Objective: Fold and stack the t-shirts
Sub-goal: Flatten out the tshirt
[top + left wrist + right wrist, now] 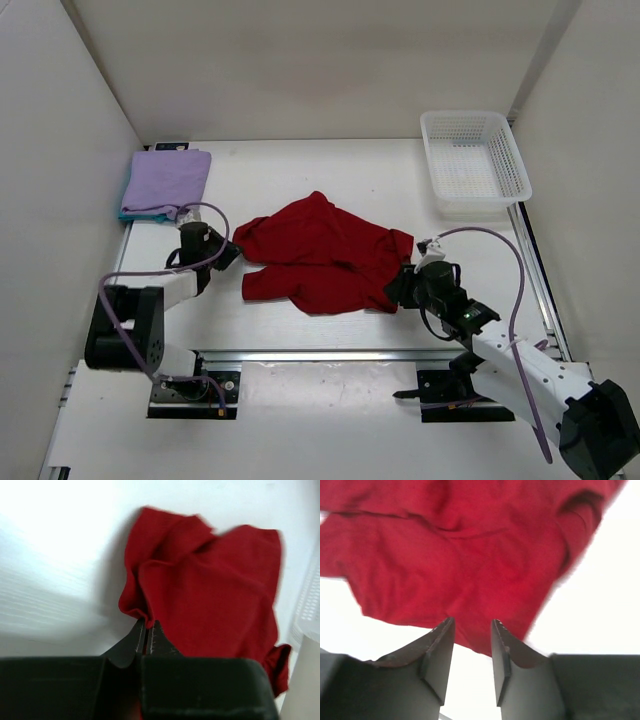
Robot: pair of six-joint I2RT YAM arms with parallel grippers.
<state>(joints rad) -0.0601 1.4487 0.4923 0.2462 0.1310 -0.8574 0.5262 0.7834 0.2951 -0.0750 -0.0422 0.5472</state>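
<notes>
A red t-shirt [320, 262] lies crumpled in the middle of the table. My left gripper [232, 255] is at its left edge, and in the left wrist view the gripper [148, 622] is shut on a fold of the red t-shirt [210, 590]. My right gripper [400, 285] is at the shirt's right edge. In the right wrist view it [472, 622] stands open, with the hem of the red t-shirt [460, 555] just at its fingertips. A folded lavender t-shirt [165, 180] rests on a teal-blue one [140, 213] at the back left.
A white mesh basket [475, 160] stands at the back right, and its side [307, 615] shows at the edge of the left wrist view. White walls close in the table on the left, back and right.
</notes>
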